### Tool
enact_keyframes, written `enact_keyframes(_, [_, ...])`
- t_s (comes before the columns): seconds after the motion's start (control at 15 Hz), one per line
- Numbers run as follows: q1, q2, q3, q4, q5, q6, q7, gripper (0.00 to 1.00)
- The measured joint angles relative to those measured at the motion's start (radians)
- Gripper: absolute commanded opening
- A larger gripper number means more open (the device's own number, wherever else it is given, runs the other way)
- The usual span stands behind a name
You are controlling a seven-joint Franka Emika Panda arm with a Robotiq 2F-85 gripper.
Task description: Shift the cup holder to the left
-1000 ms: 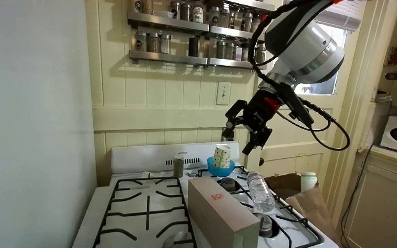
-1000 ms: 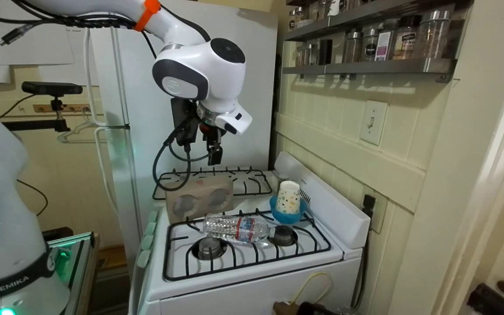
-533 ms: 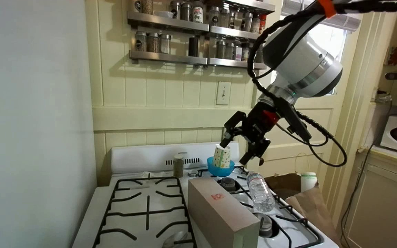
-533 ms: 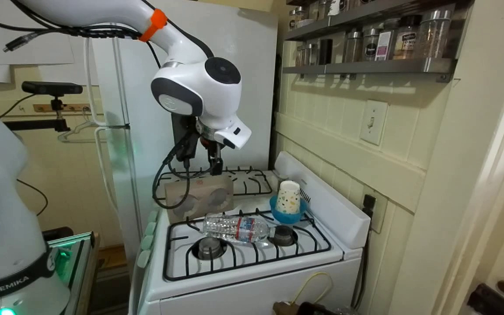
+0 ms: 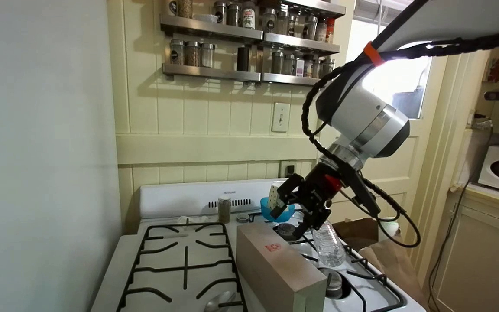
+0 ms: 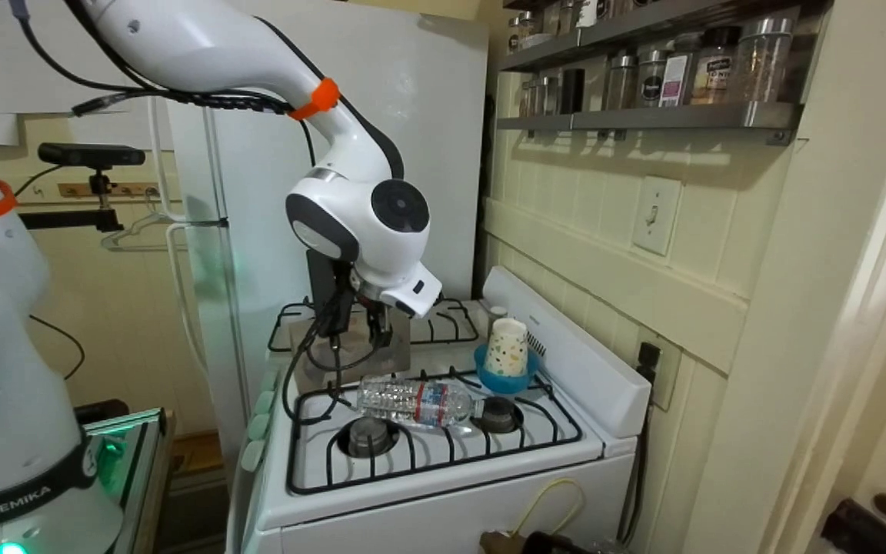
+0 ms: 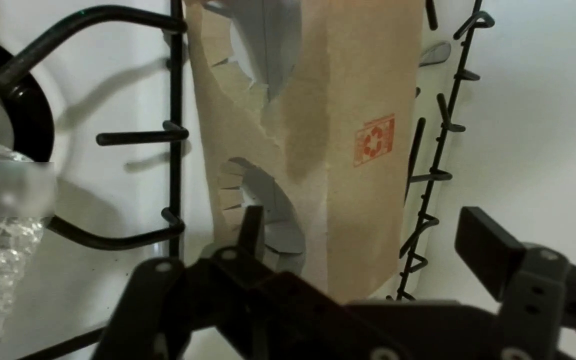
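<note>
The cup holder (image 5: 280,266) is a pale beige cardboard box standing on its long edge in the middle of the stove. In an exterior view its face with round cut-outs (image 6: 393,368) shows partly behind the arm. In the wrist view the holder (image 7: 363,200) runs lengthwise, with two holes and a red recycling mark. My gripper (image 5: 287,223) is open and empty, pointing down above the holder. In the wrist view the gripper (image 7: 363,227) has one finger over the side with the holes and the other past the opposite side. I see no contact.
A clear bottle (image 6: 404,402) lies on the burner grate beside the holder. A blue bowl (image 6: 501,382) with a patterned cup (image 6: 506,346) stands near the back panel. A spoon (image 5: 220,301) and spice jar (image 5: 224,210) are on the stove. A fridge wall (image 5: 41,151) flanks it.
My arm and gripper have moved down toward the stove and the cup holder. The gripper has stayed open. The holder, bottle, bowl and cup have not moved.
</note>
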Motion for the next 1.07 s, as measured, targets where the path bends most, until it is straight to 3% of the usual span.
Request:
enact_keyframes(0.27, [-0.007, 0.107, 0.031, 0.051, 0.100, 0.000, -0.096, 0.97])
enact_keyframes(0.6, [-0.022, 0.215, 0.066, 0.135, 0.159, 0.000, -0.132, 0.50])
enact_keyframes(1.07, [-0.024, 0.214, 0.095, 0.173, 0.146, -0.009, -0.026, 0.00])
